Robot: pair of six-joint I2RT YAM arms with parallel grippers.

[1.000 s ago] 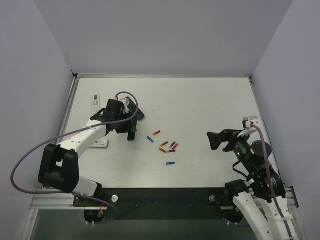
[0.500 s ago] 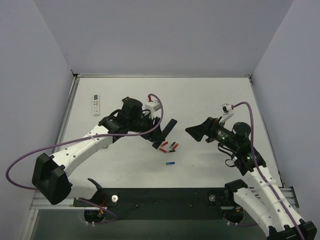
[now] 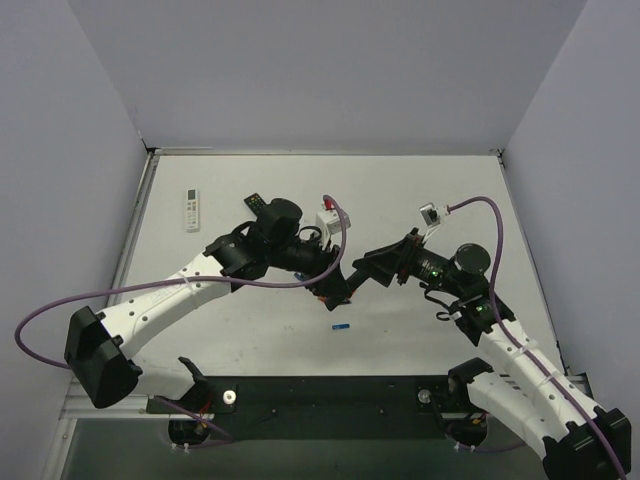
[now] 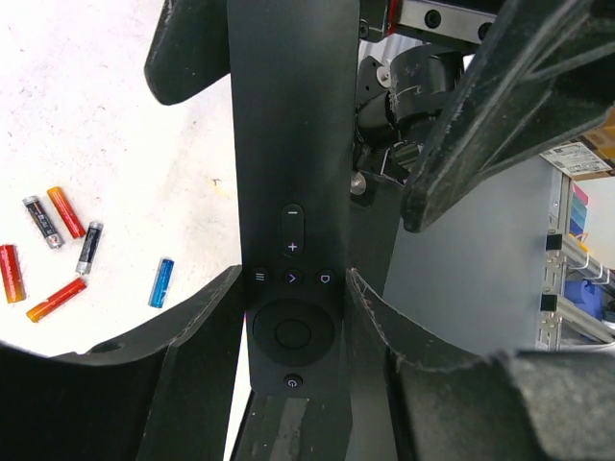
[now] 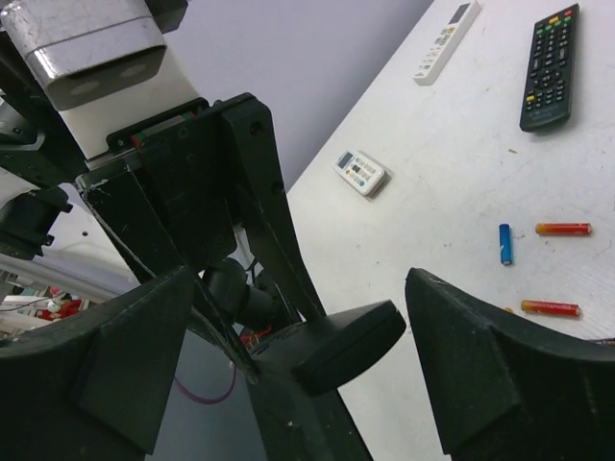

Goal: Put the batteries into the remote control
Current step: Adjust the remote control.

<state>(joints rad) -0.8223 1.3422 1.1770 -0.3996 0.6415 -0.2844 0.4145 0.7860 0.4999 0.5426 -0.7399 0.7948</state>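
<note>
- Black slim bar-shaped remote control [image 4: 288, 192] is clamped at its button end by left gripper [image 4: 293, 280], long axis straight out from it.
- Plain end is pointed into wide-open right gripper [image 5: 298, 288].

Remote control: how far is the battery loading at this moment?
Done: the remote control is off the table, clamped in the left tool. In hand: the open right tool flanks its free end. Left: the batteries lie loose on the table.

Both arms stretched inward, L pincer [image 4: 293, 279] clamped on remote [image 4: 288, 115]; R pincer [image 5: 300, 317] spread wide, facing L
</note>
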